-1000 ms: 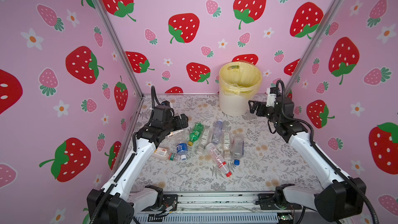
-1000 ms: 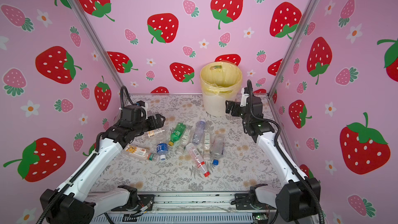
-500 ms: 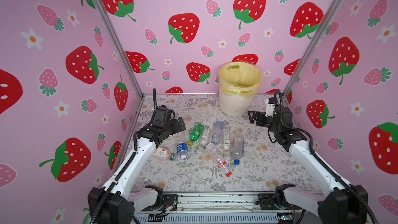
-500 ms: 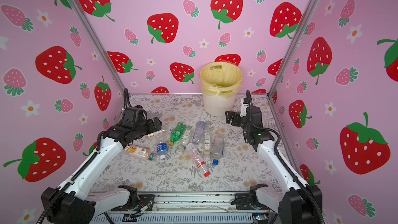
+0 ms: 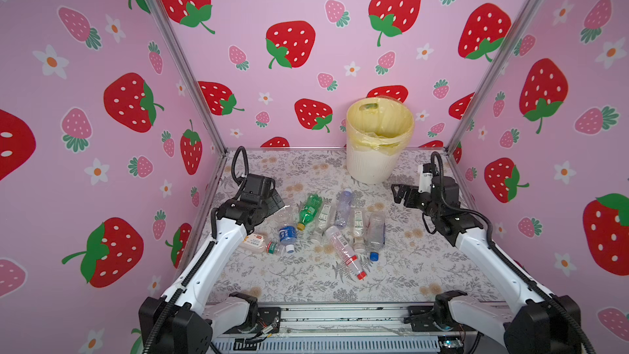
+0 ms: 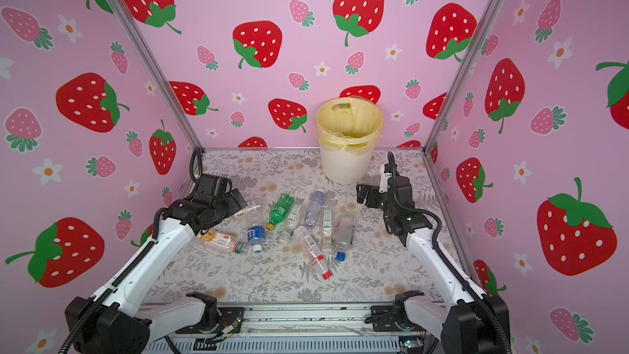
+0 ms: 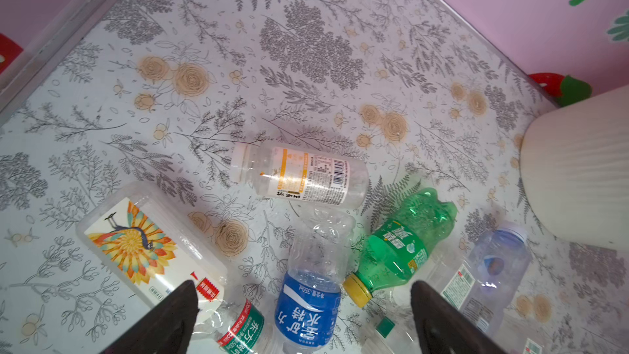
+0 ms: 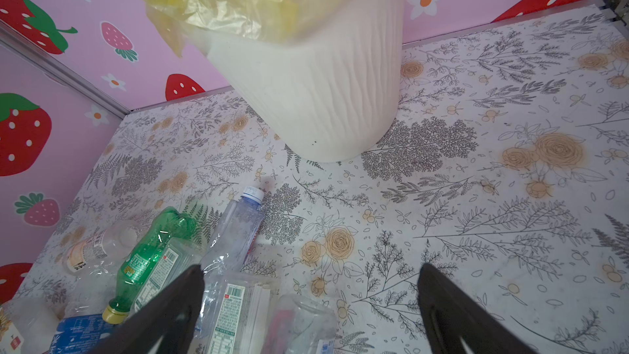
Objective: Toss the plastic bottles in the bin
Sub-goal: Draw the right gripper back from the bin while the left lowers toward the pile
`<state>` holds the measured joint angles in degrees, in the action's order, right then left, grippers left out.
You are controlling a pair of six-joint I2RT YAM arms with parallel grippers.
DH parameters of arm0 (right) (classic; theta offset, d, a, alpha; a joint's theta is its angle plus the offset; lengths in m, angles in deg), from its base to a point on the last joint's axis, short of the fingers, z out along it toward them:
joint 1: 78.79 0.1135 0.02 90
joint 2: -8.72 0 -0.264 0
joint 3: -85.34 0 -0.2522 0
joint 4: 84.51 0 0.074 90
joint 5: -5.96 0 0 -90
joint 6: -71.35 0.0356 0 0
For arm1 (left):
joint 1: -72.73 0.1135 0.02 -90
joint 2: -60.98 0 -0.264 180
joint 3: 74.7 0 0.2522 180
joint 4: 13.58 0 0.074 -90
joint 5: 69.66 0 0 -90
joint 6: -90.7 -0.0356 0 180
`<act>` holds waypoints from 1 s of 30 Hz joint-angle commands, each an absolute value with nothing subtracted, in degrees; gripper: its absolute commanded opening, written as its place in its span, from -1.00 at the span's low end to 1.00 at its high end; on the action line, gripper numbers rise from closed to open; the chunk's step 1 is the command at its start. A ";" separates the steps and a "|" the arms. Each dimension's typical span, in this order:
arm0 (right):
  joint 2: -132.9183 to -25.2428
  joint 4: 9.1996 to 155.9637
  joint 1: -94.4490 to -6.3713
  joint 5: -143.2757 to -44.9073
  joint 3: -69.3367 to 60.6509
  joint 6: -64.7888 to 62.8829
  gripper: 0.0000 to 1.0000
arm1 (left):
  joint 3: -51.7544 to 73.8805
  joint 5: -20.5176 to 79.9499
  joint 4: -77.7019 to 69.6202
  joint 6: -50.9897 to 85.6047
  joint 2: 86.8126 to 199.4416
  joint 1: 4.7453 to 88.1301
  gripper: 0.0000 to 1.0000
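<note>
Several plastic bottles lie in a loose heap on the floral floor, among them a green one [image 5: 309,211] [image 7: 401,243], a blue-labelled one [image 5: 287,234] [image 7: 308,308] and a red-capped one [image 5: 347,257]. The cream ribbed bin [image 5: 372,165] [image 6: 343,168] [image 8: 316,97] with its yellow liner stands at the back. My left gripper [image 5: 276,199] [image 7: 304,289] hangs open over the heap's left end, above the blue-labelled bottle and holding nothing. My right gripper [image 5: 396,194] [image 8: 311,269] is open and empty, beside the bin and to the right of the heap.
Pink strawberry walls with metal corner posts [image 5: 183,63] close in three sides. A flat clear bottle with a peacock label [image 7: 143,246] lies nearest the left wall. A clear bottle with an orange label [image 7: 299,175] lies against the blue-labelled one.
My right gripper has come down from beside the bin's rim. My left gripper has dropped slightly over the bottles. Both stayed open.
</note>
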<state>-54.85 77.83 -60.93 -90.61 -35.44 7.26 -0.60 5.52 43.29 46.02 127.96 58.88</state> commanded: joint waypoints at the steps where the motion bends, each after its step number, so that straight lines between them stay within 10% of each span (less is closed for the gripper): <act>1: -53.82 78.12 -60.77 -90.59 -36.37 7.80 0.99 | -1.59 -0.38 48.15 53.13 127.09 59.76 0.98; 30: -53.33 80.15 -60.77 -88.94 -39.85 9.65 0.99 | -19.53 15.65 37.01 61.67 127.47 72.83 0.91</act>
